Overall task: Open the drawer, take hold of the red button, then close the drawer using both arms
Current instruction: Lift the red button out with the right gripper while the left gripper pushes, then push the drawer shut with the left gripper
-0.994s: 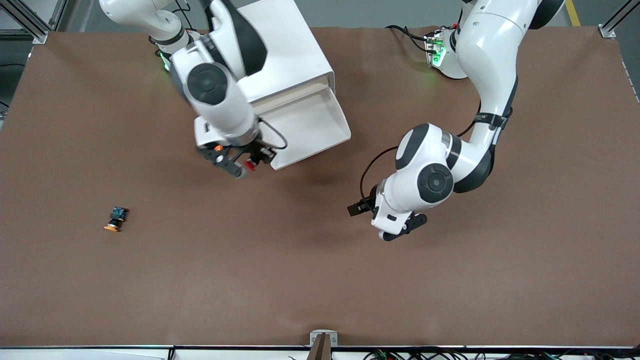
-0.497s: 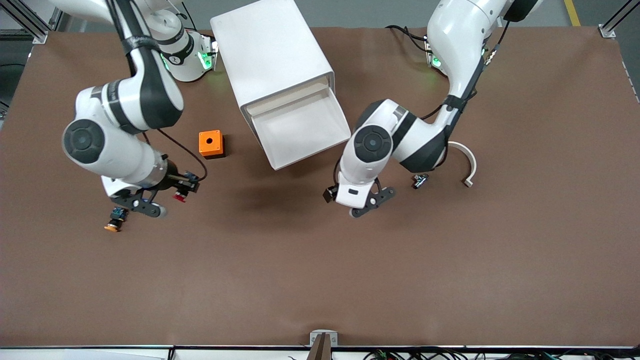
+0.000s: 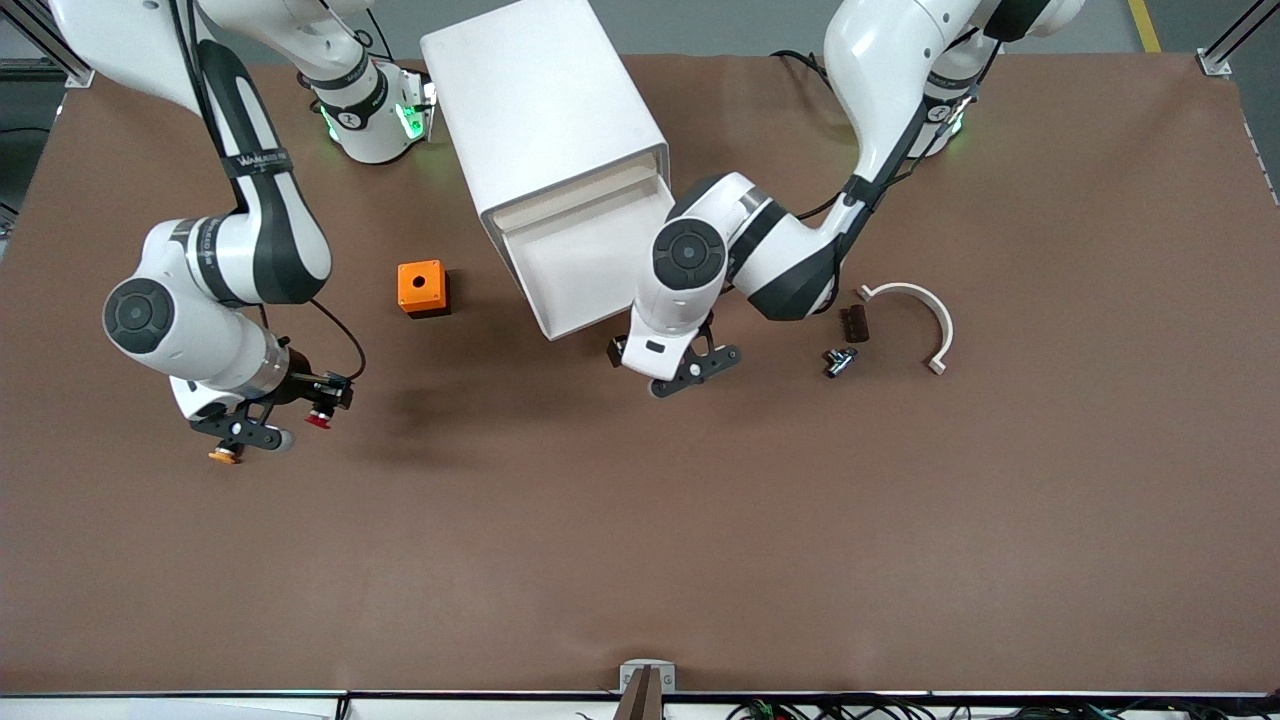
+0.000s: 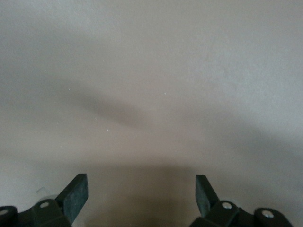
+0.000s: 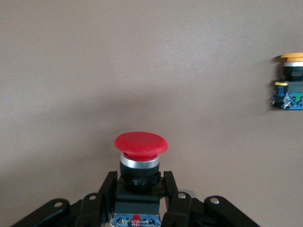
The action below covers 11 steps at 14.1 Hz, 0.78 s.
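Drawer (image 3: 600,262) work is half behind us: it stands pulled out of the white cabinet (image 3: 545,110) and looks empty, and the button (image 5: 140,153) is in our right claw (image 3: 285,412), whose fingers are clamped on its black body with the red cap pointing outward. That claw hangs well above the tabletop (image 3: 640,550) toward the right arm's end, just beside the orange-capped button (image 5: 292,80), which lies on its side on the tabletop. We judge the opening and the grab done; what remains is shutting the drawer, and perhaps setting the button down. Our left claw (image 3: 690,368) hovers over bare tabletop just in front of the drawer's front, its fingers spread wide and holding nothing, well placed to push the front panel in. An orange cube (image 3: 421,288) sits beside the cabinet, and a white curved piece (image 3: 925,310) lies toward the left arm's end.
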Each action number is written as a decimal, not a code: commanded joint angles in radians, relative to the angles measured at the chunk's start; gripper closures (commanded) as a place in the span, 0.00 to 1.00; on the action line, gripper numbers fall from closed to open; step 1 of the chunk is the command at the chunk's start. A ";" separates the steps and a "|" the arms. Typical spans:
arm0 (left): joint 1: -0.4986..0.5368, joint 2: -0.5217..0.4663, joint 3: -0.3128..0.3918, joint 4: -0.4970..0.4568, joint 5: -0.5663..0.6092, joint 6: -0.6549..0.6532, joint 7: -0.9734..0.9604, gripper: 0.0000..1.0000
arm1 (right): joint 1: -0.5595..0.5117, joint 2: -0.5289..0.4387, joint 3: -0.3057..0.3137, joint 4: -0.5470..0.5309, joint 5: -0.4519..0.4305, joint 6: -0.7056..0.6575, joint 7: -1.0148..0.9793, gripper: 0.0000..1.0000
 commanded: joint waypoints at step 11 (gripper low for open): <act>-0.088 -0.003 -0.008 -0.038 0.007 0.004 -0.005 0.00 | -0.155 0.217 0.020 0.083 -0.019 0.125 -0.138 1.00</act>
